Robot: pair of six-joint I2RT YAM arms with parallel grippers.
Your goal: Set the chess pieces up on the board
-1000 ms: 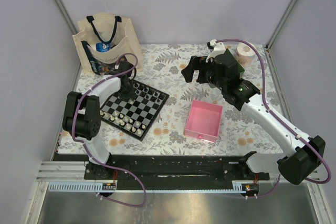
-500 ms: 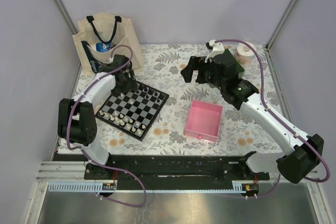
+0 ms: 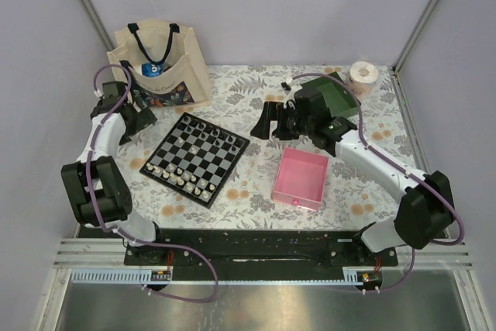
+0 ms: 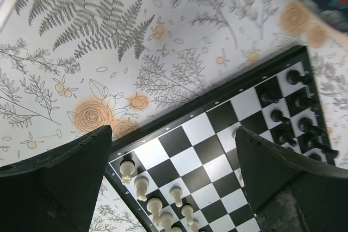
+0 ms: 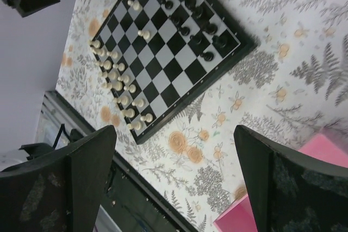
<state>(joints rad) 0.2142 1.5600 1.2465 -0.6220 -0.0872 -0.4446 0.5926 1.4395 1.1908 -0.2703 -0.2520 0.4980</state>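
The board (image 3: 203, 159) lies left of centre, turned diamond-wise. Cream-white chess pieces (image 3: 183, 177) line its near-left side and black ones (image 3: 219, 136) its far-right side. My left gripper (image 3: 138, 122) hovers off the board's left corner, open and holding nothing. In the left wrist view its gripper (image 4: 173, 134) frames that corner of the board (image 4: 209, 126), with white pieces (image 4: 142, 186) and black ones (image 4: 298, 113). My right gripper (image 3: 267, 122) hangs open and empty above the cloth right of the board. The right wrist view, past the gripper (image 5: 174, 134), shows most of the board (image 5: 179, 63).
A pink tray (image 3: 301, 177) sits right of the board, below the right arm, and shows as a pink tray (image 5: 326, 153) corner. A green tray (image 3: 339, 95) and a paper roll (image 3: 362, 75) are at the back right. A tote bag (image 3: 159, 63) stands at the back left.
My left gripper opened over the board's far-left part and drew back left, off the board. The right arm swung left and down towards the table's middle, jaws still open.
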